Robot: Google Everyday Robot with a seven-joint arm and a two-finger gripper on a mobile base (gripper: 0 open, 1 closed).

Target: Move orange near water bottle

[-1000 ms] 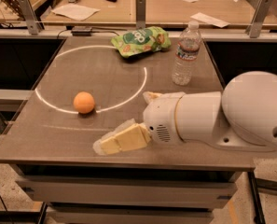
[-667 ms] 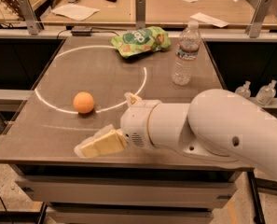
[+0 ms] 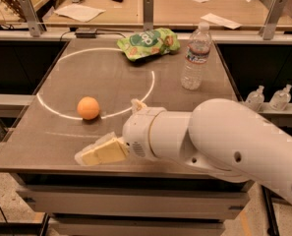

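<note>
Gripper point(image 3: 99, 154) hangs near the orange point(image 3: 88, 107), on its near side, apart.

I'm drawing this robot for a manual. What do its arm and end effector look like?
The arm is a thick, smooth white tube with a few small dark round holes and a ringed white wrist collar. The end effector, low over the near edge of the table, is an open gripper with two pale cream-yellow fingers. No lettering shows.

orange point(image 3: 88, 107): round, resting left | water bottle point(image 3: 196, 56): upright, capped, back right, well apart | tool point(image 3: 89, 156): near orange
</note>
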